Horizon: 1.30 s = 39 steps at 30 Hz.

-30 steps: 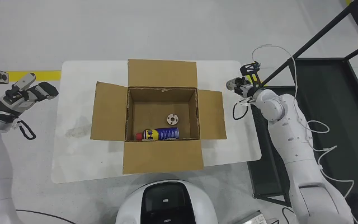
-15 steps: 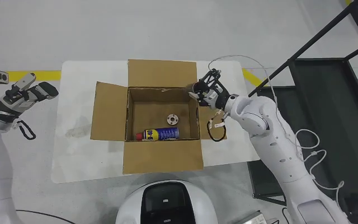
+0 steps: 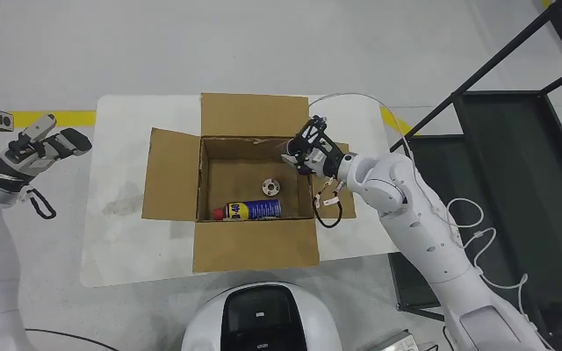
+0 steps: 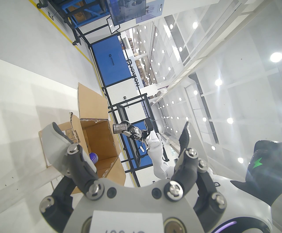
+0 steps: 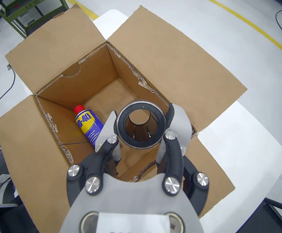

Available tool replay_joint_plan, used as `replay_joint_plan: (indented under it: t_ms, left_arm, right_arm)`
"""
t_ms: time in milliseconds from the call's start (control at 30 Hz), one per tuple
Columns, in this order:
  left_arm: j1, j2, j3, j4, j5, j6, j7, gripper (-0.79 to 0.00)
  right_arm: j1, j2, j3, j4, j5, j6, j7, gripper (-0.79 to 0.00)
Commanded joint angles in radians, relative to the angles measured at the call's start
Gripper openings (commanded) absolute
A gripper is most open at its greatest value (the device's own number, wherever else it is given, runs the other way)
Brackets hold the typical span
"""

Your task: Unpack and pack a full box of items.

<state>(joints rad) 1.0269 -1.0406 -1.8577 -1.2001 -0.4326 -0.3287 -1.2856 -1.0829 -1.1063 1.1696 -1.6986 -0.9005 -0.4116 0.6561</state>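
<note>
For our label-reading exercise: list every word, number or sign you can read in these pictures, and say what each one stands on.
Can: big brand logo; small print below too small to read.
Sticker on the box: too small to read.
Blue panels in the room behind: white brand lettering, sideways.
Bearing in the right tool: no print seen.

Off-task items: table, floor marking, racks, hall fittings
White table (image 3: pixel 123 158) sitting on grey floor, faint smudge (image 3: pixel 118 206) showing on its top; yellow floor line (image 3: pixel 53 117) running out from both sides of the table; black frame rack (image 3: pixel 509 175) standing just beside one table edge; green shelf unit (image 5: pixel 33 8) standing farther off; blue partition panels (image 4: pixel 110 64) lining the hall, ceiling lights (image 4: pixel 218 82) glowing overhead
</note>
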Motion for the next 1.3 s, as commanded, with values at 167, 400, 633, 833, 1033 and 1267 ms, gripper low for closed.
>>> replay_joint_plan:
  t_ms: [167,400,633,833,1033,1267]
  left_arm:
    - [0.0,0.0,0.0,0.0,0.0,0.0,0.0,0.0]
    - [0.0,0.0,0.0,0.0,0.0,0.0,0.0,0.0]
    - [0.0,0.0,0.0,0.0,0.0,0.0,0.0,0.0]
    - [0.0,0.0,0.0,0.0,0.0,0.0,0.0,0.0]
    - [0.0,0.0,0.0,0.0,0.0,0.0,0.0,0.0]
    - [0.0,0.0,0.0,0.0,0.0,0.0,0.0,0.0]
  right_arm:
    - [0.049,-0.012,-0.071,0.031,-0.009,-0.011,0.028,-0.785]
    - [0.278,-0.091,-0.356,0.227,-0.082,0.005,0.09,-0.785]
    - [0.433,-0.203,-0.585,0.475,-0.107,0.046,0.048,-0.785]
    - [0.491,-0.277,-0.672,0.627,-0.116,0.087,0.004,-0.785]
    - [0.518,-0.319,-0.696,0.721,-0.121,0.099,-0.012,0.0]
    - [0.518,-0.326,-0.66,0.741,-0.096,0.077,-0.023,0.0]
